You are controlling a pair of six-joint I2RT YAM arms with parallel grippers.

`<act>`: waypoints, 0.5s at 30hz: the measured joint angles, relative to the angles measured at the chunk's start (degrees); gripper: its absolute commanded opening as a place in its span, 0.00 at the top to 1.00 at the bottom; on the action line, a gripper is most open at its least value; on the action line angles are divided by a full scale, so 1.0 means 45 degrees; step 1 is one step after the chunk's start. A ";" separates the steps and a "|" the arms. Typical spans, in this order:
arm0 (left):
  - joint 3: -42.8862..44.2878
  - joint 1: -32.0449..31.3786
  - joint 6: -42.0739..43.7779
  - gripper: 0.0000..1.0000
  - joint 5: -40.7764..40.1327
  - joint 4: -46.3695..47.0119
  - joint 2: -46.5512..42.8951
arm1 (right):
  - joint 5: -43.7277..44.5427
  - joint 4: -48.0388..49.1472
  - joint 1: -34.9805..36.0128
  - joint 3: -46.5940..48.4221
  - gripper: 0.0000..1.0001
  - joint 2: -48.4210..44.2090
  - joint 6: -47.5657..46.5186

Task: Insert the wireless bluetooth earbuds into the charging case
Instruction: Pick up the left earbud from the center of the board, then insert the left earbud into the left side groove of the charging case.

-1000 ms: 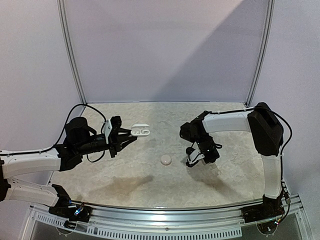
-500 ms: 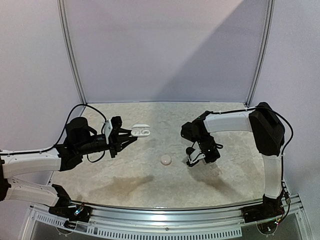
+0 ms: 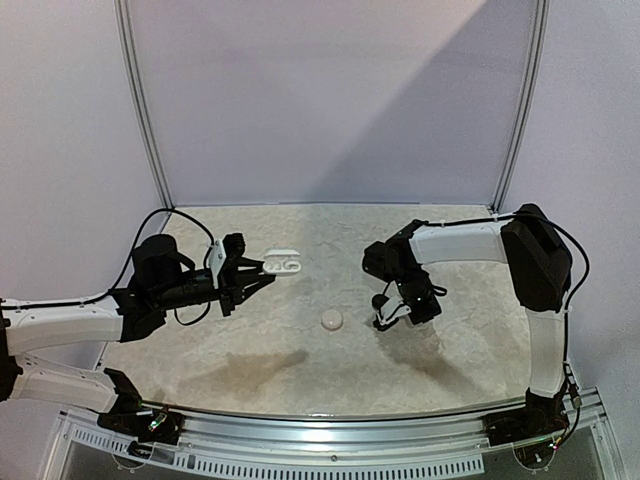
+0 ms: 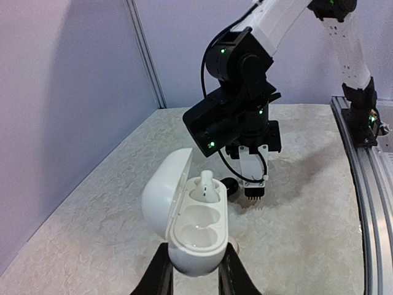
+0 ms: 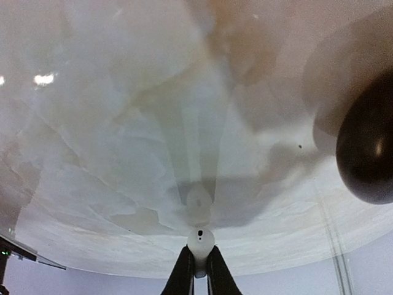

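My left gripper [image 4: 193,257] is shut on the base of a white charging case [image 4: 195,236], held above the table with its lid [image 4: 164,192] swung open to the left. One white earbud [image 4: 207,186] stands in the far slot; the near slot is bare. In the top view the case [image 3: 284,264] sits at the tip of the left gripper [image 3: 266,269]. My right gripper [image 5: 198,253] points straight down at the table, shut on another white earbud [image 5: 199,241], whose reflection shows just beyond it. In the top view the right gripper [image 3: 384,321] hangs right of centre.
A black rounded case [image 5: 367,147] lies close to the right of the right gripper, and shows as a dark object [image 3: 379,300] in the top view. A small round whitish case [image 3: 331,320] rests mid-table between the arms. A rail [image 4: 368,184] edges the table.
The right gripper's fingers have drawn in around the white earbud, and the right arm has shifted very slightly. The left arm and the case have not moved.
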 measured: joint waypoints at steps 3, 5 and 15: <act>0.0000 0.0000 0.0000 1.00 0.0005 0.0000 -0.0005 | -0.0015 0.0024 -0.0015 0.0000 1.00 -0.0005 0.0024; 0.0000 0.0000 0.0000 1.00 0.0005 0.0000 -0.0005 | -0.0019 0.0034 -0.0029 0.0000 1.00 -0.0005 0.0092; 0.0000 0.0000 0.0000 1.00 0.0073 0.0000 -0.0005 | -0.0481 -0.0068 -0.0102 0.0306 1.00 -0.0199 0.0486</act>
